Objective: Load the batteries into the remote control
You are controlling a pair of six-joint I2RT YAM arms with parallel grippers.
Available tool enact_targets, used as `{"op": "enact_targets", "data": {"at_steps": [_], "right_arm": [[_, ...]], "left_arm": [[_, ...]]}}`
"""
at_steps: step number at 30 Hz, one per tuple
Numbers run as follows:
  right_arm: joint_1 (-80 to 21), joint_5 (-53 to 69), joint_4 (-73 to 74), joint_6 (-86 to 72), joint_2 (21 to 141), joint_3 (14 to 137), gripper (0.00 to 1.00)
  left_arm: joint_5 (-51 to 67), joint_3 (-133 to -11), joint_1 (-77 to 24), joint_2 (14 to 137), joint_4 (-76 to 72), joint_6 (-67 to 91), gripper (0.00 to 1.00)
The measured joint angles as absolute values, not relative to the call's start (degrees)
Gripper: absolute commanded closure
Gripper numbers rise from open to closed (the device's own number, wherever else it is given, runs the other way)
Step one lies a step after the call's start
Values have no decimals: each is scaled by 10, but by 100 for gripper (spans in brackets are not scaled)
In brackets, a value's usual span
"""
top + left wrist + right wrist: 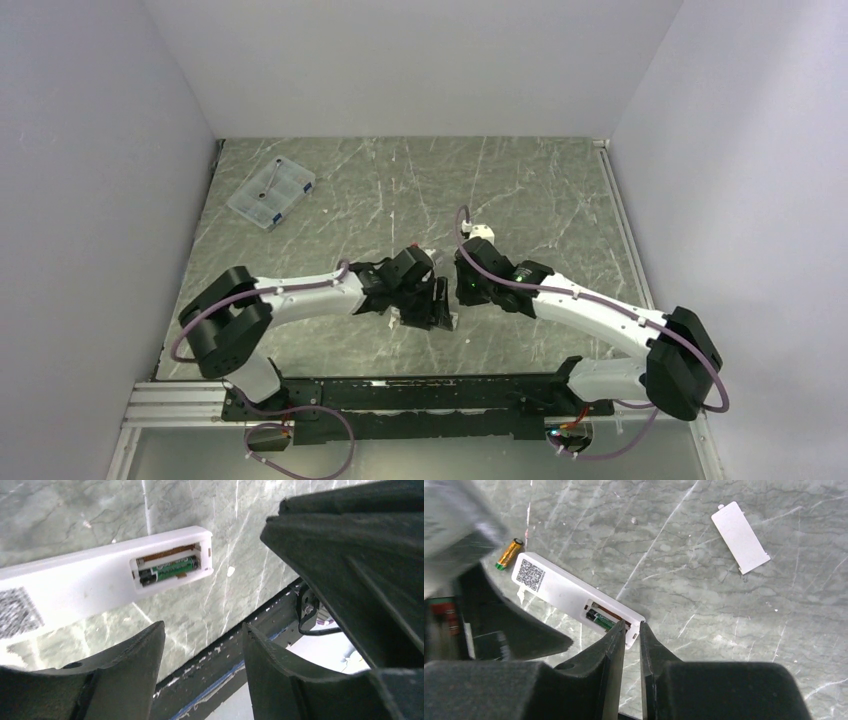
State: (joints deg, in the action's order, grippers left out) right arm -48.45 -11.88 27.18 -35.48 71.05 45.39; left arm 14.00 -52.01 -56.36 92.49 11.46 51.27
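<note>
1. The remote control [569, 594] lay flat on the grey marbled table [540, 190], back side up. It was near the middle of the table, where the two arms met. From the top camera it was almost wholly hidden under the grippers.
2. Its battery bay stood uncovered. The dark green battery [170, 570] sat lengthwise in one slot, and the slot beside it showed a bare copper-coloured strip.
3. The copper-orange battery [509, 553] lay on the table just beside the remote's other end, the end with the QR label [530, 575]. Neither claw had hold of it.
4. The left gripper [202, 630] had its two fingers well apart, with bare table showing between them. It held nothing. The remote lay beyond its fingertips, and they did not touch it.
5. The right gripper [633, 630] was open only a little, with a narrow slit between its fingers and nothing seen inside it. Its tips hung over the bay end of the remote. They did not touch the casing.
6. The two grippers were close together, and the right one filled the upper right of the left wrist view as a large dark shape.
7. The flat white cover [740, 537] lay on the table, well apart from the remote.
8. A clear plastic box [270, 192] sat near the far left corner of the table, well apart from both arms.
</note>
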Motion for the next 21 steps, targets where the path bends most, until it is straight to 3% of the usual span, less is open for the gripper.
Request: {"op": "enact_targets", "data": {"at_steps": [9, 18, 21], "right_arm": [[-484, -120, 286, -349, 687, 465, 78], [-484, -119, 288, -345, 677, 466, 77], [-484, -119, 288, -345, 674, 466, 77]], "left_arm": [[59, -571, -563, 820, 260, 471, 28], [-46, -630, -563, 795, 412, 432, 32], [-92, -644, -563, 796, 460, 431, 38]]}}
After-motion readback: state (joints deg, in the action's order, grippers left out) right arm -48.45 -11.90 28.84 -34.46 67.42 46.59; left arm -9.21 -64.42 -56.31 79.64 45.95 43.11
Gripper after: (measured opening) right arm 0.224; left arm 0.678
